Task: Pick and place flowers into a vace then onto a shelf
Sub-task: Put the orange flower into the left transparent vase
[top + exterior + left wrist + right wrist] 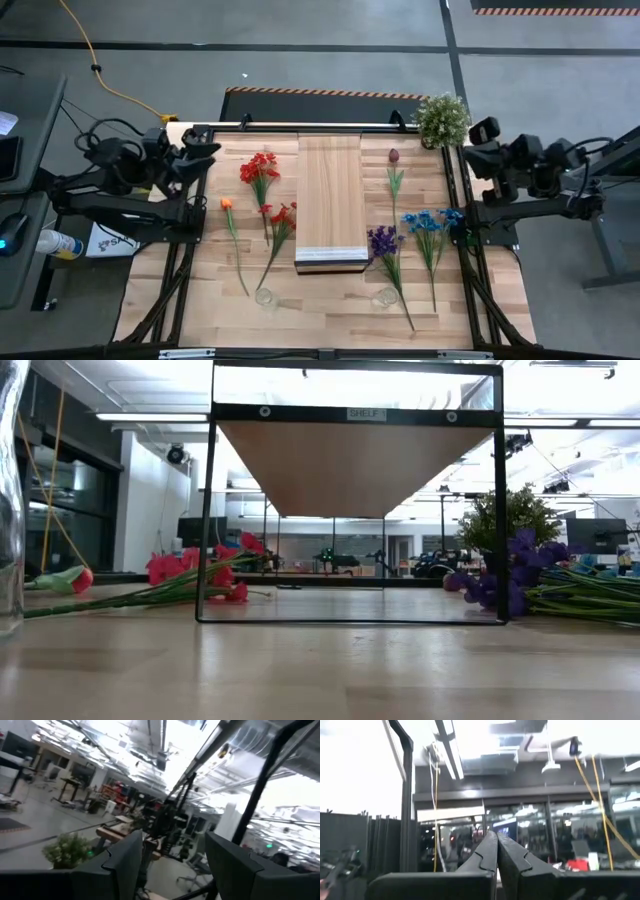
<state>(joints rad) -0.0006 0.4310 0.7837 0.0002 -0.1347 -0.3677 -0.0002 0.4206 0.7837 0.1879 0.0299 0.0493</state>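
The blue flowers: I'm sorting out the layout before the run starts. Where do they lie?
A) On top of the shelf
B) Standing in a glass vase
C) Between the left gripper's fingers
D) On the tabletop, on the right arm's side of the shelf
D: in the high view the blue flowers lie flat on the tabletop, on the right arm's side of the shelf beside the purple flowers.

Grey concrete floor [330,70]; bright ceiling lights [150,417]
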